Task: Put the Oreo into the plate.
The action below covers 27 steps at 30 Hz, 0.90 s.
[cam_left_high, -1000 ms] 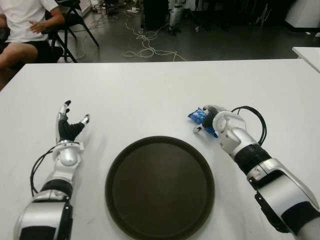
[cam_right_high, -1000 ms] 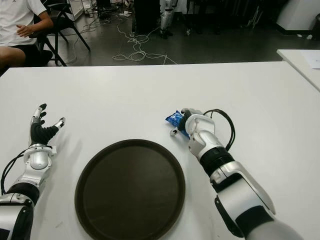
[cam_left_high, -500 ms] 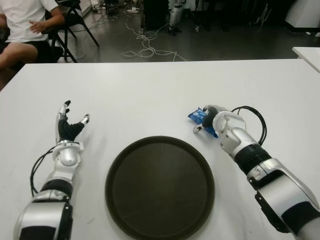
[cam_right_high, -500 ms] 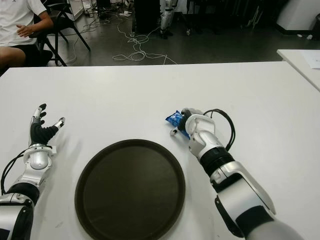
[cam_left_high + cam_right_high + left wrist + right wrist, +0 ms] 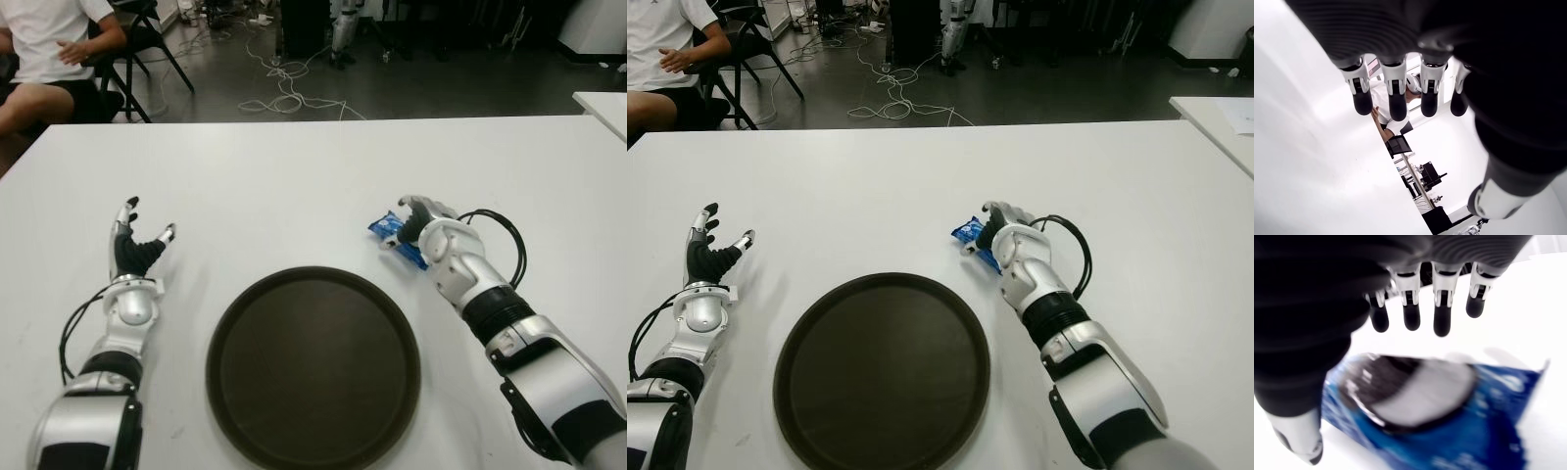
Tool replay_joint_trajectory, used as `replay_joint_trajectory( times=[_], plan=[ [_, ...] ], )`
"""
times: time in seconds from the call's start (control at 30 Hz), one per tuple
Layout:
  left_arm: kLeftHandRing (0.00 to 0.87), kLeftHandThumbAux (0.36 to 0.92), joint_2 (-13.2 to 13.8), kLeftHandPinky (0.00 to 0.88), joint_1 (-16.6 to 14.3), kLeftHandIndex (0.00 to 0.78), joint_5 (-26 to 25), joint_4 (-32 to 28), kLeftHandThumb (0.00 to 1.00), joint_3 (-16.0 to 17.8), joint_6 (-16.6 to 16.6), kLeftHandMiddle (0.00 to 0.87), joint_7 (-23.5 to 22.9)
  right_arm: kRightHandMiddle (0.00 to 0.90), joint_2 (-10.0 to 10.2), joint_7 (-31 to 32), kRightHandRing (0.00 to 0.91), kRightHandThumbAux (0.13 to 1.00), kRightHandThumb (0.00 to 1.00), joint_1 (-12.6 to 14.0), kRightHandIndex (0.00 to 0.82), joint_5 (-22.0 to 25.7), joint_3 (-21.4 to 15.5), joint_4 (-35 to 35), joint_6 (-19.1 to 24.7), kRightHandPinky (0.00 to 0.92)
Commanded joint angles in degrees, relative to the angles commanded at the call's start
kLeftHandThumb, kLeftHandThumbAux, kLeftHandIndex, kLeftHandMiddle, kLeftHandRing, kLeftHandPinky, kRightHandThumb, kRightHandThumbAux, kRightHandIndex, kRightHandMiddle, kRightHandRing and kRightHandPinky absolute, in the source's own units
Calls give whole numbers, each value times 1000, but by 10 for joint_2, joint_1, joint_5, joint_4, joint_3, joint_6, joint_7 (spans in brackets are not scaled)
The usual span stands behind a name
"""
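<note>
The Oreo (image 5: 390, 234) is a small blue pack with a cookie printed on it (image 5: 1420, 396), lying on the white table (image 5: 294, 186) just beyond the right rim of the plate. The plate (image 5: 220, 333) is a round dark brown tray near the table's front, with nothing in it. My right hand (image 5: 409, 221) arches over the pack's right end; its fingers (image 5: 1442, 323) hang extended above the pack with a gap, the thumb beside it, so the hand is open. My left hand (image 5: 137, 245) shows left of the plate, fingers spread and holding nothing.
A person in a white shirt (image 5: 49, 39) sits on a chair beyond the table's far left corner. Cables (image 5: 284, 93) lie on the floor behind the table. A second white table (image 5: 605, 106) juts in at the right edge.
My right hand has turned and shifted slightly over the pack; the thumb that pointed toward the plate is now over the pack. The pack, the plate and the left hand have stayed put.
</note>
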Motion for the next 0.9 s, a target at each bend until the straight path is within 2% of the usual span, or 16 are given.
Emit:
replay_joint_trajectory(
  times=[0.2,0.33,0.5,0.67,0.83,0.9],
  plan=[
    [74,753,0,45,0,78,-1,0,0,1,3,106,-2,206,2,4,182,717,0,5,246,23,-14,-8,-11,97],
    [71,739,0,48,-1,75,-3,1,0,2,4,100,-4,232,2,4,188,720,0,10,322,38,-25,-20,-13,107],
    [79,750,-1,48,-1,73,-4,2,0,3,3,106,-3,250,0,3,199,722,0,12,359,44,-26,-27,-13,126],
    [82,752,-1,51,-1,74,-4,3,0,3,1,109,-2,268,-1,4,216,728,0,12,376,45,-26,-29,-11,149],
    [79,743,-1,55,-1,77,-4,3,0,4,1,106,-1,248,0,-1,205,722,0,13,345,43,-25,-35,0,156],
    [74,738,-1,52,-1,75,-4,3,0,3,1,102,-1,246,-2,-7,212,729,0,16,347,41,-25,-38,-2,201]
  ],
)
